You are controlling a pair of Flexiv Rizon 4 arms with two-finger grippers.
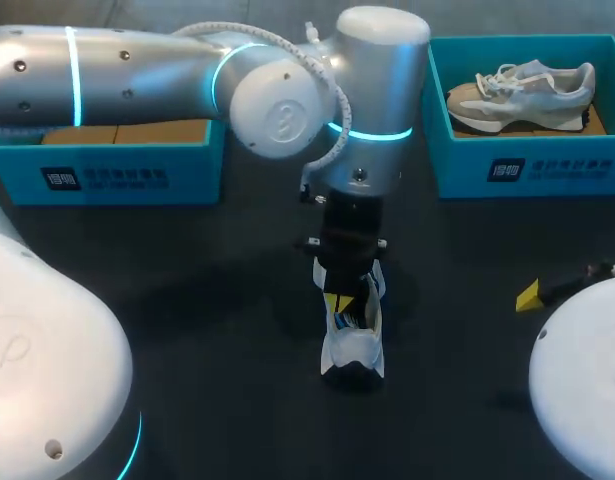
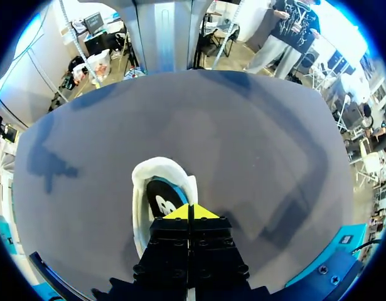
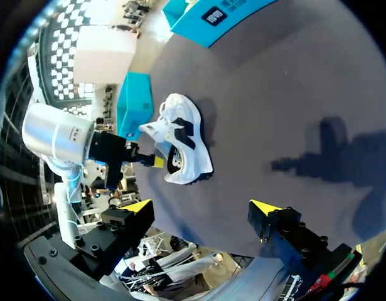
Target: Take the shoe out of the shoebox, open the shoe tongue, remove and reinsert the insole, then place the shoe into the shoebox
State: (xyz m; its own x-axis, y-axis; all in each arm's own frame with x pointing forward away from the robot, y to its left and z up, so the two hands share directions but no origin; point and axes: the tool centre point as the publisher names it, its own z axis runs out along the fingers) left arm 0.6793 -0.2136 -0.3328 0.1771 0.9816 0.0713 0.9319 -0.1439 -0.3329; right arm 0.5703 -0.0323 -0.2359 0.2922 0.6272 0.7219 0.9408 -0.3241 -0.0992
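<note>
A white shoe (image 1: 353, 345) with dark side marks stands upright on the dark table's middle; it also shows as the shoe (image 3: 191, 150) ahead of my right gripper. My left gripper (image 1: 334, 300) points down into its opening, fingers pressed together. In the left wrist view the left gripper (image 2: 191, 212) is shut just over the dark insole (image 2: 158, 199) inside the white collar (image 2: 140, 207); nothing shows between the tips. The tongue (image 1: 376, 281) stands up beside the fingers. My right gripper (image 3: 202, 210) hangs open and empty, well apart from the shoe, at the table's right (image 1: 528, 297).
A teal shoebox (image 1: 527, 165) at the back right holds a second grey-white shoe (image 1: 522, 92). Another teal box (image 1: 117, 170) stands at the back left, partly under my left arm. Bare dark table surrounds the middle shoe.
</note>
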